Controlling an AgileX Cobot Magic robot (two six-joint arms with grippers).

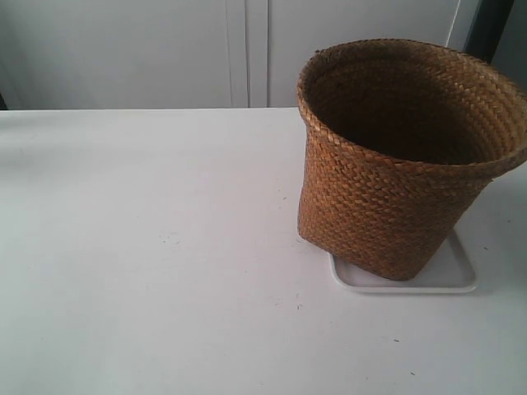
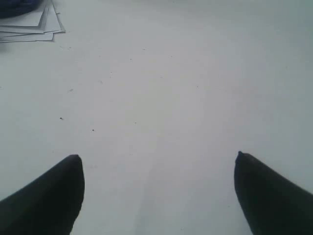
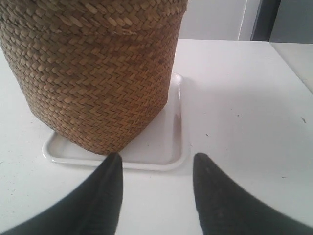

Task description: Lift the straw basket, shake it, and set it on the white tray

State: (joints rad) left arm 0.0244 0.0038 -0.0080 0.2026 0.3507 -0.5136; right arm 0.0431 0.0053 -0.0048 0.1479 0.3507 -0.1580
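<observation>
Straw basket [image 1: 387,197] stands upright on the white tray [image 1: 453,276] on the desk [image 1: 148,247]. Right pincer [image 3: 157,159] is parted and empty, just short of the tray rim, with the basket wall straight ahead; judged the nearer arm. Left pincer [image 2: 159,159] is wide open and empty, with the basket out of its view.

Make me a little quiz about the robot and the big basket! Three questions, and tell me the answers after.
1. True or false: the straw basket stands on the white tray.
2. Pick one. What shows between the fingers of the left gripper? A) the straw basket B) nothing but the table C) the white tray
3. Fill in the gap: the right gripper, close to the straw basket, is ____ (open or shut).
Key: 1 true; 2 B; 3 open.
</observation>
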